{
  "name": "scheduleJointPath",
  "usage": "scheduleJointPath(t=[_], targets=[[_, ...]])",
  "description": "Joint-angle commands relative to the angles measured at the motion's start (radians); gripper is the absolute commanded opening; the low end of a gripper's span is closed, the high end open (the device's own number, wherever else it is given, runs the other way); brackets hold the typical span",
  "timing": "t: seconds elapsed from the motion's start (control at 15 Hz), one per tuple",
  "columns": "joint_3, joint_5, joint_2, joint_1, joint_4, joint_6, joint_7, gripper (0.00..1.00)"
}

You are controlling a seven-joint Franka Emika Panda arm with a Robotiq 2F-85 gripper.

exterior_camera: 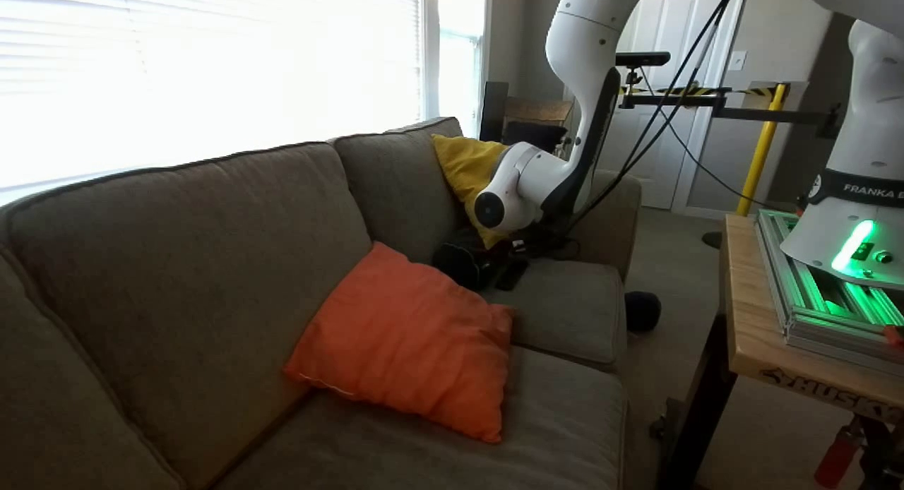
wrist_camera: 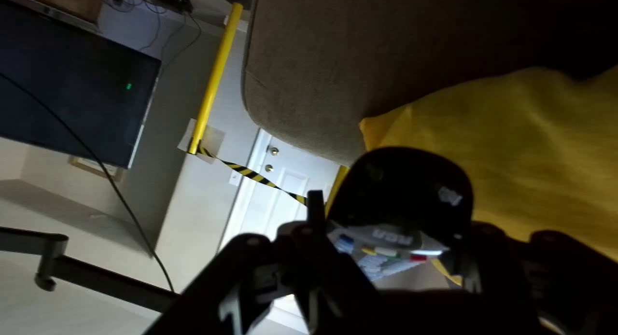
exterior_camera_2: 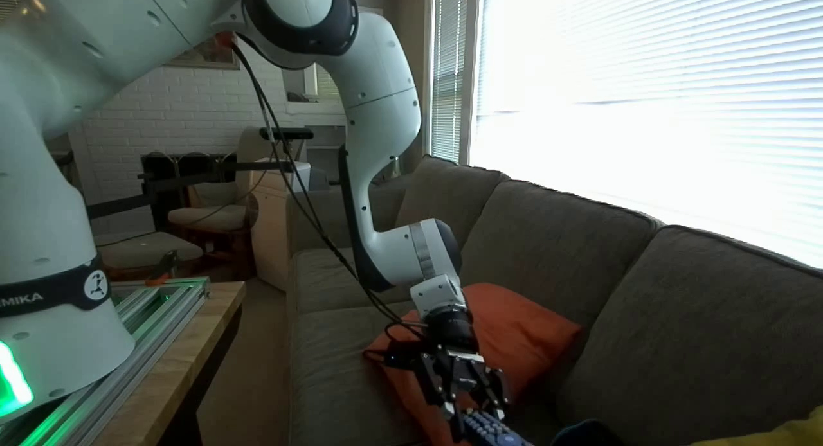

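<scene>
The fingers (exterior_camera_2: pixel 454 423) pinch a remote control (exterior_camera_2: pixel 492 429), which slants toward four o'clock and is cut off by the bottom edge of an exterior view; whether it touches the couch (exterior_camera_2: pixel 341 362) cannot be told. Its lettering (wrist_camera: pixel 390 236), apparently RCA, and its yellow and red buttons (wrist_camera: pixel 418 258) show in the wrist view alone. In an exterior view the robot's wrist (exterior_camera: pixel 522 183) mostly hides the fingers, while an orange pillow (exterior_camera: pixel 409 342) lies at seven o'clock from it and a yellow pillow (exterior_camera: pixel 462 162) leans at ten o'clock. The wrist view opens up far more of the yellow pillow, at two o'clock from the remote control, and it alone takes in a television (wrist_camera: pixel 72 84) at ten o'clock. An armchair (exterior_camera_2: pixel 215 218) and a white brick wall (exterior_camera_2: pixel 193 102) appear between ten and eleven o'clock from the fingers in an exterior view. Both exterior views show the wooden table (exterior_camera: pixel 748 313) under the robot's base (exterior_camera: pixel 847 222), yet HUSKY lettering (exterior_camera: pixel 833 395) on its edge is legible in an exterior view.
</scene>
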Motion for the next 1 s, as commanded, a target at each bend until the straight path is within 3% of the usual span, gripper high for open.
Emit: scheduleJointPath(t=[0.0,0.33,0.47,0.93], targets=[[-0.003,0.027,-0.115,-0.114,-0.114,0.015,0.098,0.27],[-0.034,-0.003,-0.227,-0.248,-0.187,0.058,0.124,0.27],[-0.049,-0.044,-0.254,-0.265,-0.198,0.074,0.112,0.27],[-0.043,-0.361,-0.290,-0.287,-0.214,0.285,0.135,0.27]])
